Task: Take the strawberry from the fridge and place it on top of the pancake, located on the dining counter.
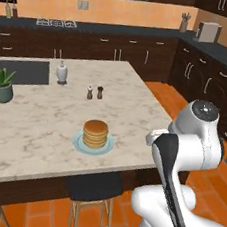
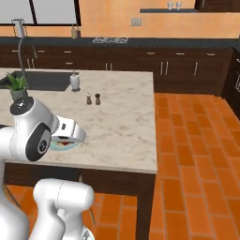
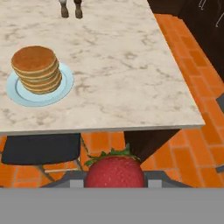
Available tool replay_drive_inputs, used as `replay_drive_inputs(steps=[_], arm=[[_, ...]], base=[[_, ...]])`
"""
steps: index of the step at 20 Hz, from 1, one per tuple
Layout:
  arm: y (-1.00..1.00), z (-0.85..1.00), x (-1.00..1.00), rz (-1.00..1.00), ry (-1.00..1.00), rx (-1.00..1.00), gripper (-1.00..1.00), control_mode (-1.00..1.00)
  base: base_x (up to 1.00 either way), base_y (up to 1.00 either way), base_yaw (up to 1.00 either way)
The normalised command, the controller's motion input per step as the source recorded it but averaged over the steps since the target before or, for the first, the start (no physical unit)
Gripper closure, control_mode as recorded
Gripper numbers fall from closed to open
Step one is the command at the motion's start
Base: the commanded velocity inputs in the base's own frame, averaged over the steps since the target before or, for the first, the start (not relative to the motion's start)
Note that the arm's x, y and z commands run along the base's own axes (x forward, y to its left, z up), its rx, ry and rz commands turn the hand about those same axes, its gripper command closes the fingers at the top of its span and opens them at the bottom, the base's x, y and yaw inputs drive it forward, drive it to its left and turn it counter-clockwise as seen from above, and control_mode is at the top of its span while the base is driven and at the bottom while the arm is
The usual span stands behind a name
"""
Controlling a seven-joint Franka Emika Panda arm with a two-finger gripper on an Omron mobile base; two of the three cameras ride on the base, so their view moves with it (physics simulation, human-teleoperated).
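Gripper (image 3: pixel 114 181) clamped on the strawberry (image 3: pixel 114 171), held off the near edge of the dining counter (image 3: pixel 113 65), above the floor beside a stool. Pancake (image 3: pixel 36 69) stack on pale blue plate (image 3: pixel 17 92) near that edge, top bare.

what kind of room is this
A home kitchen, rendered: a marble dining counter with bar stools tucked under it, a gas hob on the dark worktop behind, and dark wood cabinets along orange walls.
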Motion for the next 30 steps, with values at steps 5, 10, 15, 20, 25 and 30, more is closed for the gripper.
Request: replay_drive_inputs(steps=[5, 10, 15, 20, 25, 30], arm=[[0.0, 0.0, 0.0, 0.0, 0.0, 0.0, 1.0, 1.0], [0.0, 0.0, 0.0, 0.0, 0.0, 0.0, 1.0, 1.0], [0.0, 0.0, 0.0, 0.0, 0.0, 0.0, 1.0, 1.0], [0.0, 0.0, 0.0, 0.0, 0.0, 0.0, 1.0, 1.0], [0.09, 0.0, 0.41, 0.19, 0.13, 0.0, 1.0, -1.0], [0.43, 0.0, 0.63, 0.09, 0.22, 0.0, 1.0, -1.0]], base=[[-0.03, 0.77, 0.04], [0.42, 0.21, 0.01], [0.49, 0.06, 0.0], [0.44, 0.26, 0.13], [0.0, 0.0, 0.0], [0.0, 0.0, 0.0]])
